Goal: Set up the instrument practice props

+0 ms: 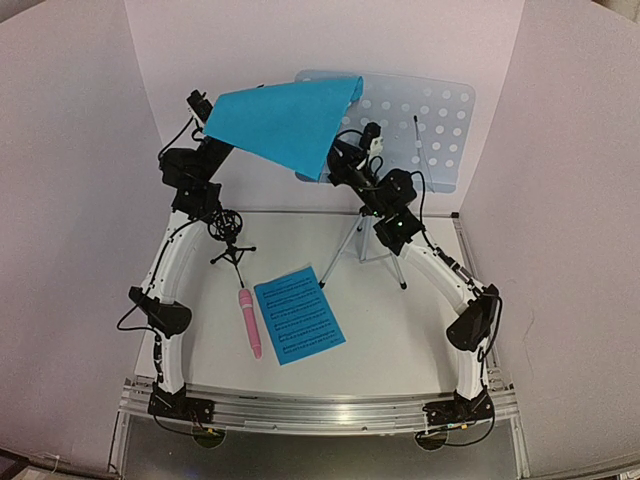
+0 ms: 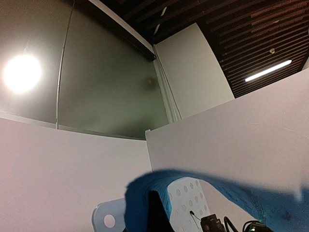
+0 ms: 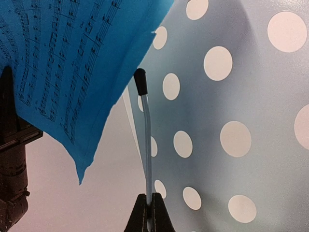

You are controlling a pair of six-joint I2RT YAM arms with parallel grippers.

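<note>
Fingers of the left gripper (image 1: 203, 110) pinch 1 blue page (image 1: 285, 120), raised before the music stand (image 1: 447, 115); those of the right gripper (image 3: 148, 209) clamp its wire clip (image 3: 147, 140). Toward the table's (image 1: 400, 325) front edge, a pink microphone (image 1: 249, 322) lies just left of the 2nd blue page (image 1: 300, 314). Behind, a small black tripod (image 1: 230, 235) stands back left; the music stand rises at the back edge.

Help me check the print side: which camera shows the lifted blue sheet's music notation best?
Right wrist: the lifted blue sheet fills its upper left, staves sharp. Top external shows the whole sheet held by the left gripper, no notation visible. Left wrist catches only a blurred blue edge.
</note>
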